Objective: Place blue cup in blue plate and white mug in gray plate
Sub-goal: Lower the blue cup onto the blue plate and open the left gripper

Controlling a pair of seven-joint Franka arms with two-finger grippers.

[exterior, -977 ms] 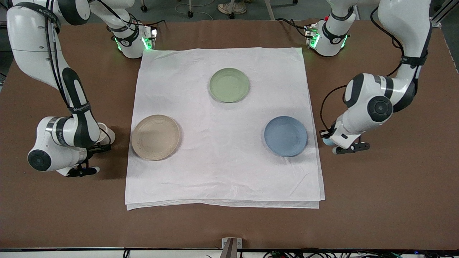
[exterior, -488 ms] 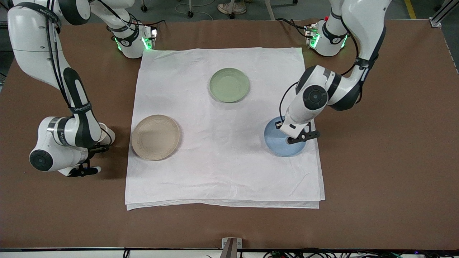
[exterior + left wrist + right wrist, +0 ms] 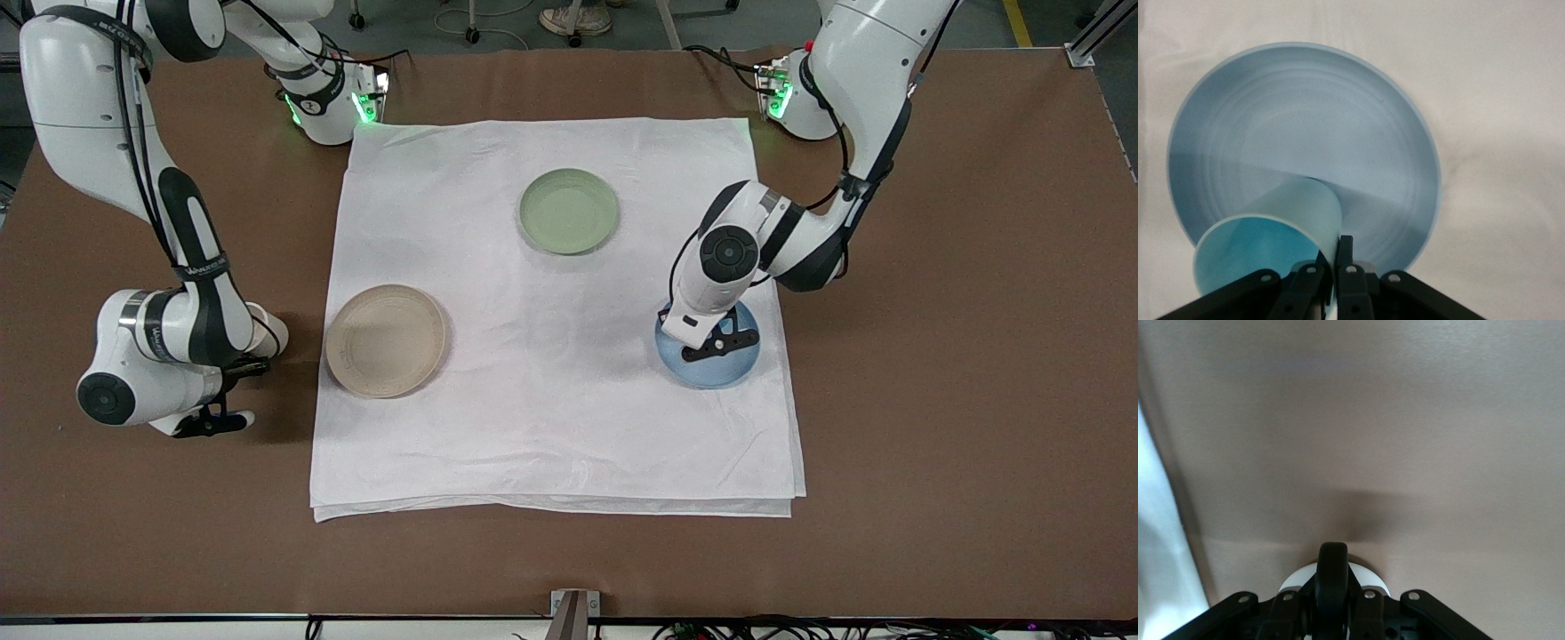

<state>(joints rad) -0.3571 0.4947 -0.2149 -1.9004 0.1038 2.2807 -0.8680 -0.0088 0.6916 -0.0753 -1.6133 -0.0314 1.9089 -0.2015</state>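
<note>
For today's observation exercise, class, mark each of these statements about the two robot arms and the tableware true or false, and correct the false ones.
1. The left hand grips the blue cup over the blue plate. True.
2. The white mug sits on the gray plate. False: the right hand is shut on its handle over bare brown table, beside the white cloth.
3. The green plate has nothing on it. True.
4. The gray plate lies toward the left arm's end of the table. False: it lies toward the right arm's end.
5. All three plates rest on the white cloth. True.
</note>
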